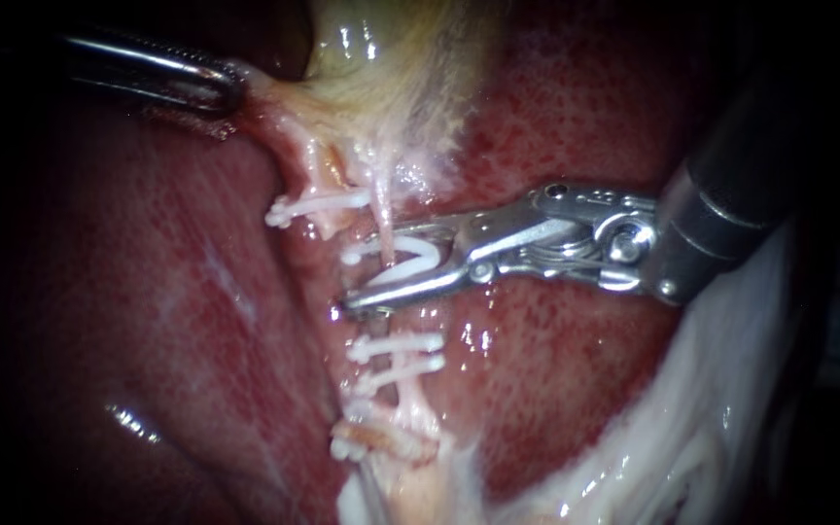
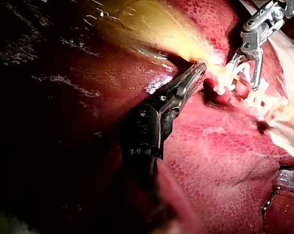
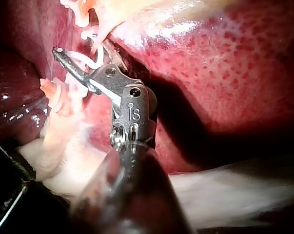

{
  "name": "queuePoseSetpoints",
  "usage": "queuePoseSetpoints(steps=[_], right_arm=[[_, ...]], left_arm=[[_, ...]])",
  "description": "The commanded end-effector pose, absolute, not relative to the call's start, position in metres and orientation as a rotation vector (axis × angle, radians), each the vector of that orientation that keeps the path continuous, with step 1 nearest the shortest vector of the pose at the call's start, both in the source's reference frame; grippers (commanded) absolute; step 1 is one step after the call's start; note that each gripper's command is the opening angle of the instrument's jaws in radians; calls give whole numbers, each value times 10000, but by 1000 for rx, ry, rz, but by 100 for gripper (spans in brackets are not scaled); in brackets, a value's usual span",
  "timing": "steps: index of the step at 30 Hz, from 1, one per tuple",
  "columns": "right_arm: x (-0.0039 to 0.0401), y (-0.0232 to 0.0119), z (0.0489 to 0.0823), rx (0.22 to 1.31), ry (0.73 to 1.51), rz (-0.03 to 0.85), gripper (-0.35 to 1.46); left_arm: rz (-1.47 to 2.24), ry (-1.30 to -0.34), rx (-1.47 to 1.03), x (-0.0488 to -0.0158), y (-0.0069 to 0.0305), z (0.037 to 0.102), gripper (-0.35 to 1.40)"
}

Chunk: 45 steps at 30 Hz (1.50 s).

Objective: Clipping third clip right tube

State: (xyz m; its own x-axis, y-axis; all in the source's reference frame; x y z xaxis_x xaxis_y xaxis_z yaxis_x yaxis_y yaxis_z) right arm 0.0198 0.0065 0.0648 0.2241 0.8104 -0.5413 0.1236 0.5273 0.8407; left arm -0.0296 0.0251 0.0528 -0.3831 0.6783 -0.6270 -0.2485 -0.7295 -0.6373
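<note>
My right instrument comes in from the right with its jaws spread around the thin pale right tube. A white clip sits between the jaws, touching both, and straddles the tube. The right wrist view shows one jaw tip past the tube, with the clip against it. Below the jaws, two white clips cross the same strand. At the upper left, my left instrument is shut on the pale neck of the gallbladder and holds it taut; the left wrist view shows the same grip by my left instrument.
Another white clip sits on the left tube, and one more lies lower on frayed tissue. Red liver surrounds the tubes on both sides. Whitish tissue lies under my right instrument's shaft at the lower right.
</note>
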Motion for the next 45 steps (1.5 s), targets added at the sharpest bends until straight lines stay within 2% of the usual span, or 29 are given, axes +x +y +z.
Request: queuePoseSetpoints(steps=[1, 9, 16, 35, 45], right_arm=[[197, 65, 644, 939, 1289, 589, 48], [194, 57, 618, 1003, 1300, 573, 48], [193, 63, 602, 1017, 1314, 574, 45], [196, 65, 605, 1074, 1288, 610, 9], [198, 66, 606, 1073, 1288, 611, -1]], left_arm=[[2135, -606, -1265, -296, 252, 529, -35], [2134, -602, -1263, -293, 252, 530, -35], [2134, -601, -1263, -292, 252, 530, -35], [2134, -601, -1263, -292, 253, 532, -35], [2134, -601, -1263, -292, 253, 532, -35]])
